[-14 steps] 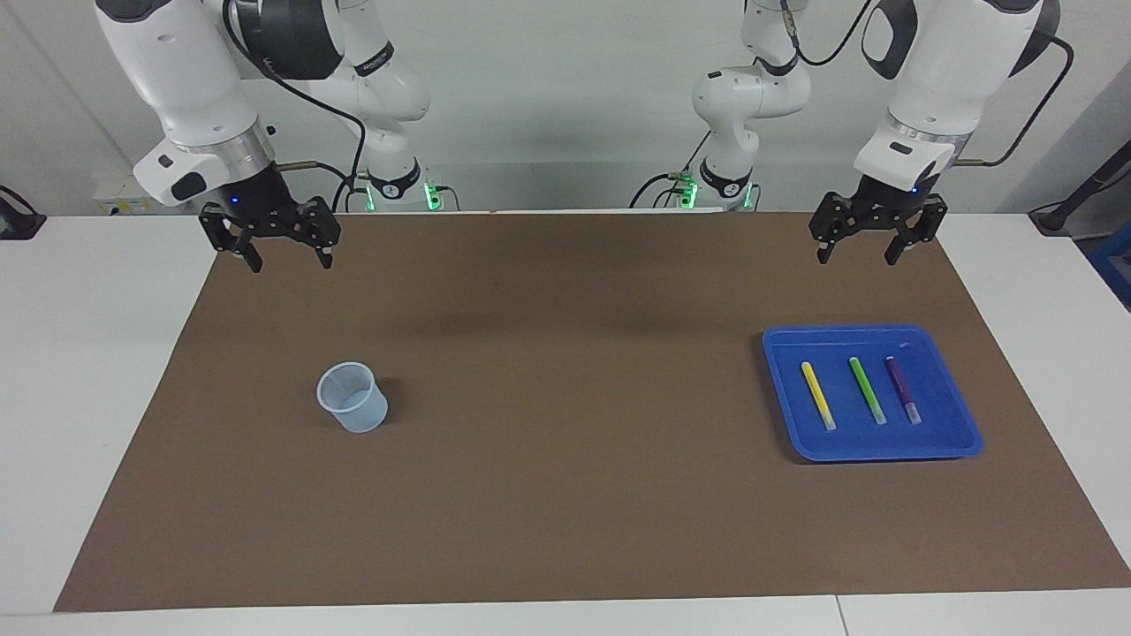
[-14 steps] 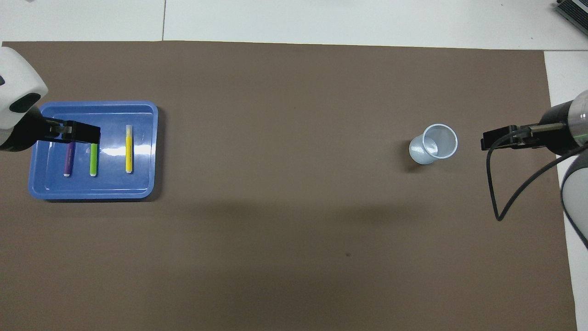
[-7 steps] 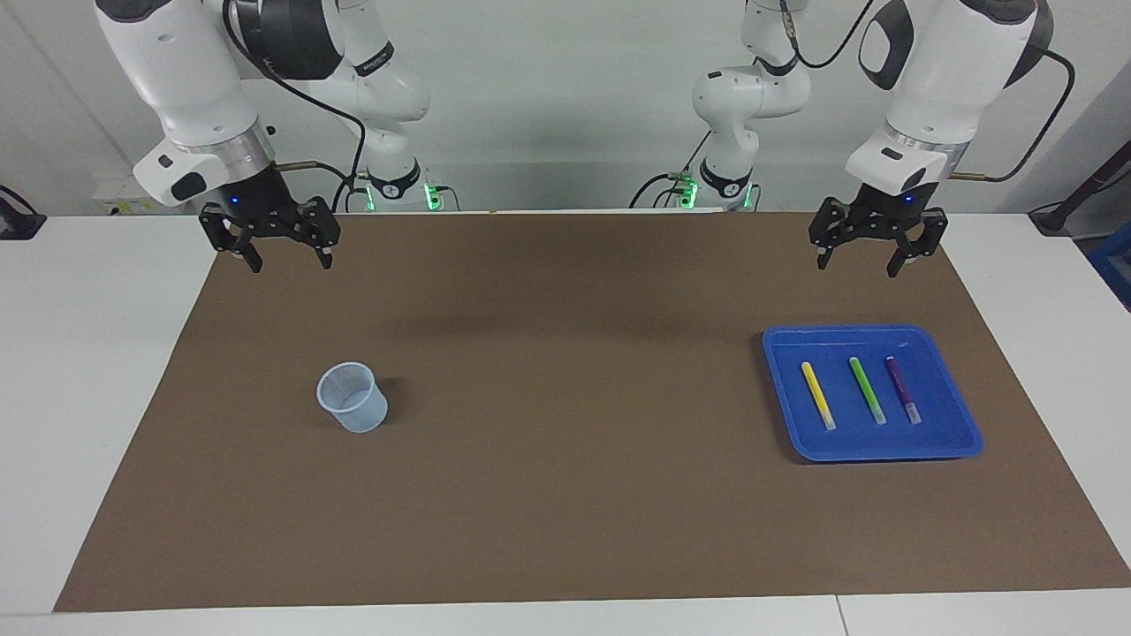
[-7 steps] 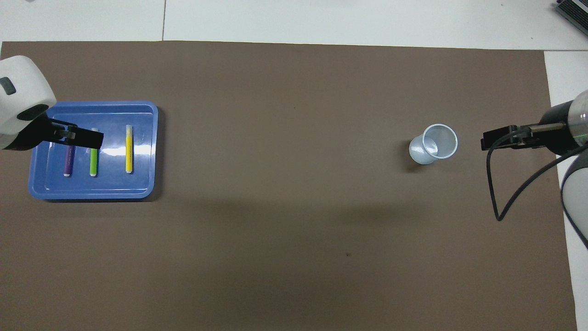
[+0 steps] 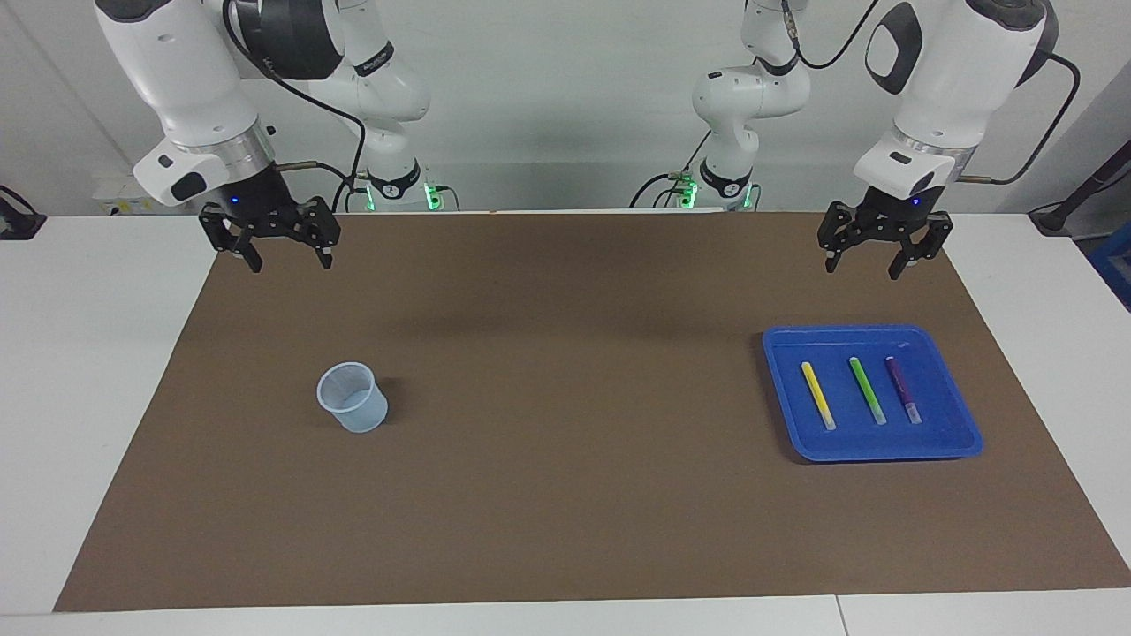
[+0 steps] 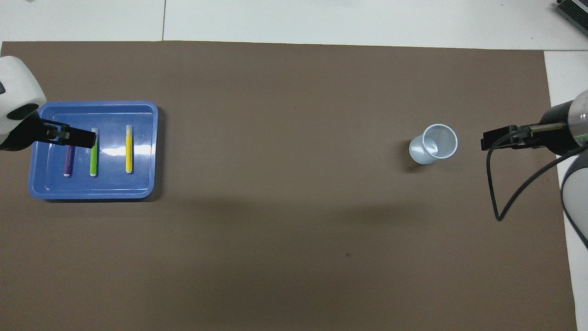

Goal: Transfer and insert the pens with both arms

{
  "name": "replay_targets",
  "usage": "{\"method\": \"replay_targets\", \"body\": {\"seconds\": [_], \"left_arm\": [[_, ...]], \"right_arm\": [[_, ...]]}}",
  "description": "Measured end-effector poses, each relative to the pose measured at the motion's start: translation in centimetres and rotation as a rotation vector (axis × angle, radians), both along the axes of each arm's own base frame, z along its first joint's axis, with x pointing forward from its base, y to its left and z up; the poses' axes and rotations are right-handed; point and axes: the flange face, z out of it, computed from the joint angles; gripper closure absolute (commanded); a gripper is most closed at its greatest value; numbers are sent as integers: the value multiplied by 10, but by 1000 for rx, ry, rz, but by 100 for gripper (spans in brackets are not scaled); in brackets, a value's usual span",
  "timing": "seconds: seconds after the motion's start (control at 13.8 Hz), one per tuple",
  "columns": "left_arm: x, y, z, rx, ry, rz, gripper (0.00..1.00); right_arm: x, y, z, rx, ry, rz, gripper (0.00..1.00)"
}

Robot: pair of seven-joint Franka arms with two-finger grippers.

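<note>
both grippers, left gripper [image 5: 862, 261] and right gripper [image 5: 284, 258], are hanging spread wide, empty, over the brown mat's [image 5: 565, 495] left and right sides.

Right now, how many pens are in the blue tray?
3, side by side in the tray: yellow pen nearest the cup, green pen in the middle, purple pen last. None seem hidden.

Three pens [image 5: 868, 389] flat in tray [image 5: 959, 427]

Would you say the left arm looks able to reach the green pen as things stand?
Probably yes: the left hand hangs open above the blue tray, and the green pen lies uncovered, apart from its neighbours.
</note>
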Motion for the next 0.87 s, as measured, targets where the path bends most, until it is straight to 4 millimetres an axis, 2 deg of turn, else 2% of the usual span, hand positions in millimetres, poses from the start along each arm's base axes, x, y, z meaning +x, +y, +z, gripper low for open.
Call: {"method": "replay_targets", "body": {"seconds": [0.22, 0.51, 0.87], "left_arm": [[9, 20, -17, -20, 22, 23, 9], [21, 24, -43, -26, 66, 26, 8], [50, 25, -100, -43, 89, 27, 9]], "right_arm": [[0, 0, 0, 0, 0, 0, 0], [0, 0, 0, 0, 0, 0, 0], [-4, 1, 9, -3, -16, 0, 0]]}}
